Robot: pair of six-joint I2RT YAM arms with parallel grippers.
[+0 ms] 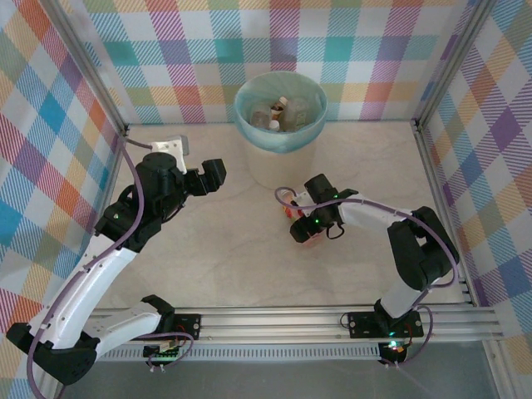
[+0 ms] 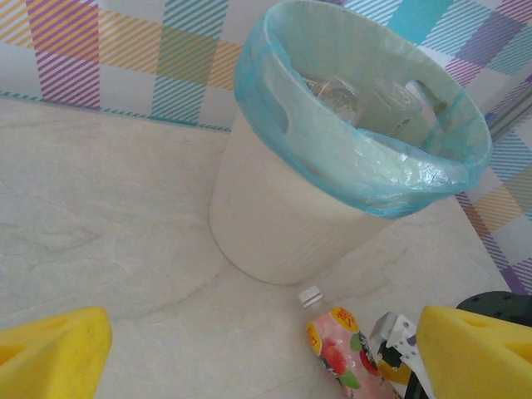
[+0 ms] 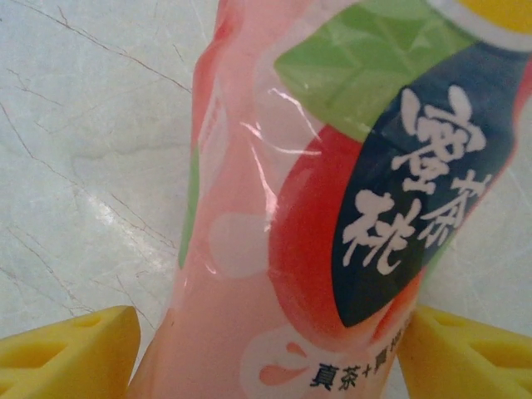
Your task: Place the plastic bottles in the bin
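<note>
At the right pincer (image 3: 266, 357): yellow fingers (image 3: 66, 349) either side of the pink bottle (image 3: 316, 249), lying on the desk (image 1: 224, 266) near the bin (image 2: 283, 216). Not yet clamped, merely close. At the left pincer (image 2: 262, 366): spread wide, gripping nothing, aimed toward the bin.

Judging by this, nearly done: several bottles (image 1: 278, 112) already inside the teal liner (image 2: 366, 179), this pink one left to lift and drop in.

From the right wrist, label print close up. From above, both arms and the bin's contents. From the left wrist, the white cap (image 2: 311, 296) pointing binward.
</note>
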